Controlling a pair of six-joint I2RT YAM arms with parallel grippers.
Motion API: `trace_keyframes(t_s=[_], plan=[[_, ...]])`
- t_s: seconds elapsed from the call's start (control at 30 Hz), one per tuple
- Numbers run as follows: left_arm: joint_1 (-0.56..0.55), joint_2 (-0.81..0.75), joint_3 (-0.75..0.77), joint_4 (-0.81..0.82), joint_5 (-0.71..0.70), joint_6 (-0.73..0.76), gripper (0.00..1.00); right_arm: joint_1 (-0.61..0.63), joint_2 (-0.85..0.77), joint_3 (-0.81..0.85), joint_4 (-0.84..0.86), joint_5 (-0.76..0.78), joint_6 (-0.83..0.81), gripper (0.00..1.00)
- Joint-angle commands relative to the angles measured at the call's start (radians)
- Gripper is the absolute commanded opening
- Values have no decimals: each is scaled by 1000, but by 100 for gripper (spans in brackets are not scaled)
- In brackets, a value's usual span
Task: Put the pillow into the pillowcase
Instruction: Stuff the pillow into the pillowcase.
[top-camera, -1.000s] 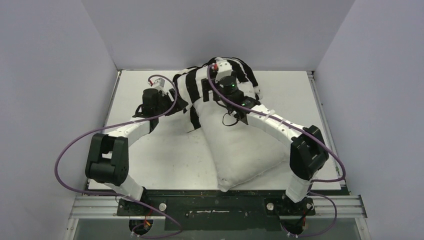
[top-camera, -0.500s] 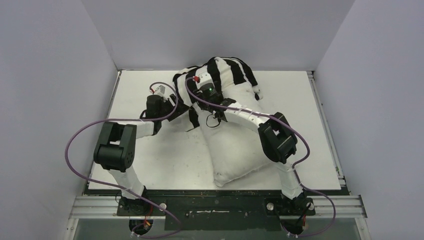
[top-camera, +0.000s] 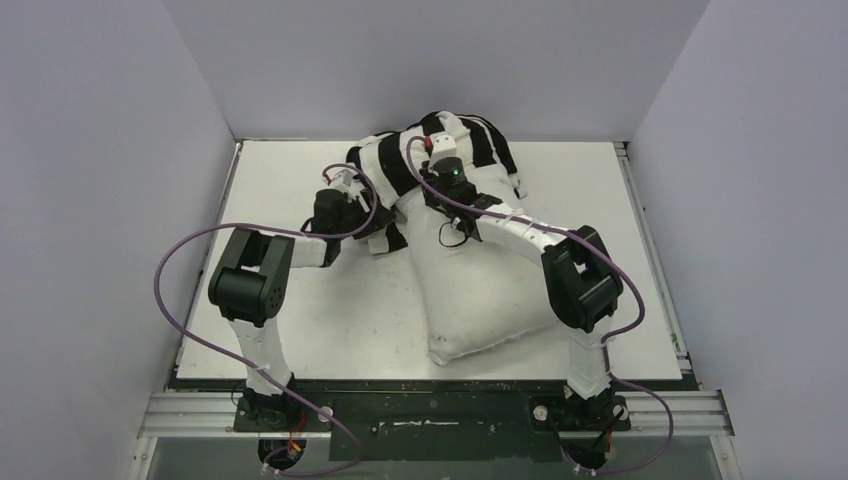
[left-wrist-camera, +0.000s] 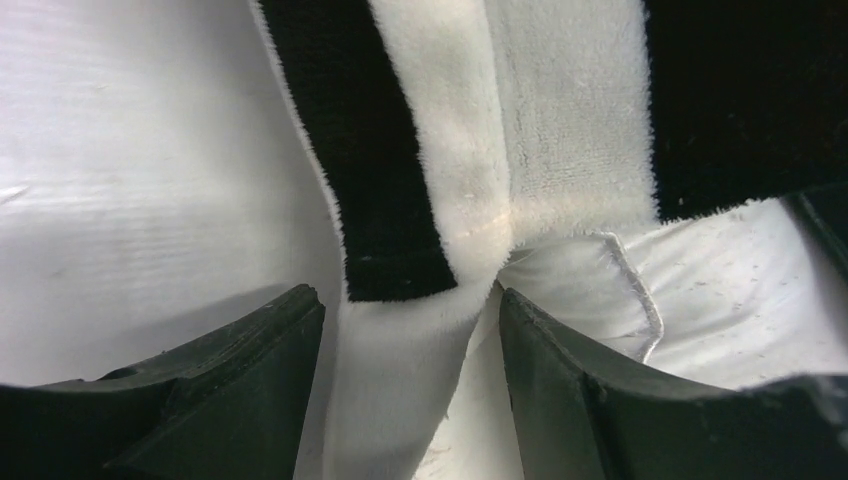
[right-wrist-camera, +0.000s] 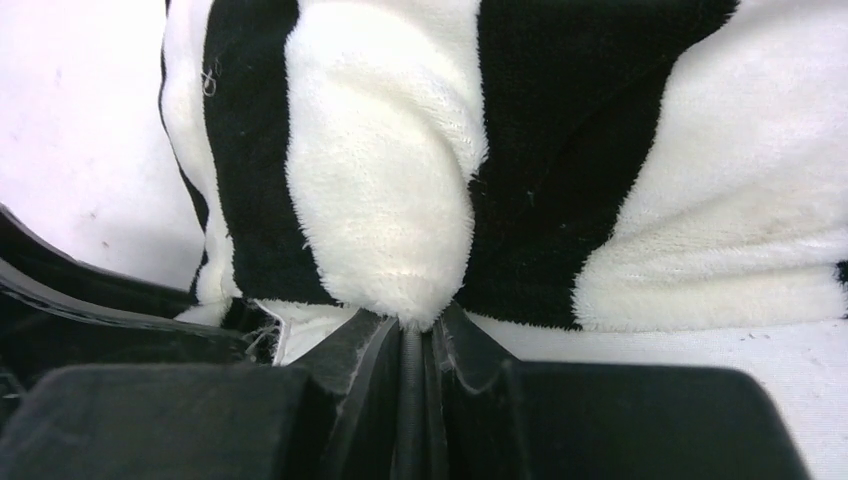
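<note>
The off-white pillow (top-camera: 475, 290) lies slanted on the table, with its far end under the black-and-white striped pillowcase (top-camera: 400, 165). My right gripper (top-camera: 437, 160) is over the pillow's far end. In the right wrist view the right gripper (right-wrist-camera: 410, 325) is shut on a white fold of the pillowcase (right-wrist-camera: 380, 200), just above the pillow (right-wrist-camera: 700, 340). My left gripper (top-camera: 368, 208) is at the pillowcase's left edge. There the left gripper (left-wrist-camera: 408, 300) stands open astride a hanging strip of pillowcase (left-wrist-camera: 400, 380), and the pillow's seamed corner (left-wrist-camera: 720, 290) lies just right of it.
The white table top (top-camera: 300, 320) is enclosed by grey walls on three sides. Purple cables loop from both arms. The right arm's elbow (top-camera: 580, 280) hangs over the pillow's near right part.
My right gripper has gone from open to shut on a pillowcase fold. The left arm has moved right, closer to the pillow, and its elbow followed.
</note>
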Motion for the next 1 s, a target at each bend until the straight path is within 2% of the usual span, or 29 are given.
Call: trace_keyframes(t_s=[0.0, 0.1, 0.13, 0.27, 0.37, 0.47, 0.6, 0.7, 0.73, 0.83, 0.97], plan=[[-38, 48, 58, 149, 34, -1, 52, -31, -72, -30, 136, -58, 113, 0], [-53, -5, 12, 185, 57, -54, 5, -59, -92, -66, 205, -34, 203, 0], [-65, -43, -7, 164, 40, -53, 0, -72, -99, -85, 233, -23, 244, 0], [-170, -259, -22, -74, -38, 16, 0, -82, -134, -191, 403, 99, 333, 0], [-303, -399, -127, -72, -141, -5, 0, -75, -141, -235, 488, 186, 393, 0], [-426, -446, -225, -55, -239, -46, 0, -72, -133, -247, 536, 252, 449, 0], [-447, -438, -327, -1, -272, -97, 0, -67, -114, -214, 528, 291, 464, 0], [-416, -447, -340, -3, -284, -92, 0, -69, -113, -207, 503, 183, 426, 0], [-399, -449, -339, 1, -284, -93, 0, -69, -120, -216, 491, 120, 410, 7], [-330, -447, -340, 27, -251, -105, 0, -71, -183, -262, 413, -37, 314, 38], [-288, -465, -358, 74, -234, -125, 0, -81, -354, -376, 343, -198, 135, 68]])
